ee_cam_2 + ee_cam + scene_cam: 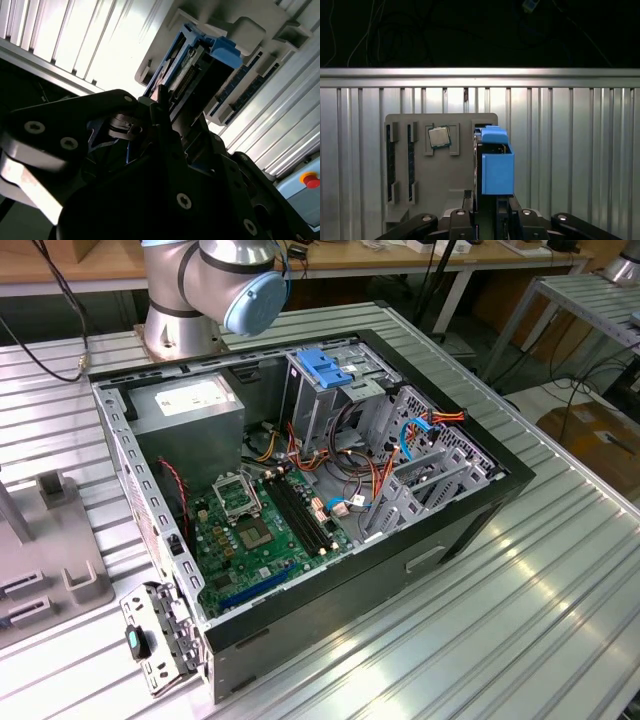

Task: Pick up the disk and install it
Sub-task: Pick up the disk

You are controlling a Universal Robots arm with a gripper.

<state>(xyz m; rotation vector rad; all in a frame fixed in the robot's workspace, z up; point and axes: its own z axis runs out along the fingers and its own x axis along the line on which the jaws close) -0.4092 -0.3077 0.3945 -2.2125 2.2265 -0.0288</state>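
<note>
The disk (pixel 497 172) is a flat slab seen edge-on in the first wrist view, and its near end is capped by a blue plastic carrier frame. The gripper (pixel 487 207) is clamped on it, with a dark finger pressed against each broad side. The disk is held clear of the ribbed metal table (pixel 570 150), in front of a grey fixture (pixel 440 170).

The second wrist view adds the disk's darker side: a black body, a row of connector pins (pixel 186 75) along one narrow edge, and the blue frame's stepped tab at the far tip. It also shows a red button (pixel 310 177) on a pale housing. The first wrist view gives the fixture's contents, a square processor chip (pixel 438 136) and two memory sticks (pixel 391 162) set in slots.

The exterior view takes in the open computer case (pixel 430 540) at mid-frame. Inside are a green motherboard (pixel 260 530), a grey power supply (pixel 190 410) and a light-blue bracket (pixel 325 365) on top of the drive cage (pixel 330 405). The arm's base (pixel 175 325) is at the upper left and the fixture is at the exterior view's left edge.

The disk stands on its thin edge with its broad faces vertical. Its pinned edge runs out from the fingers toward the fixture (whether that is its longest side, I cannot tell).
</note>
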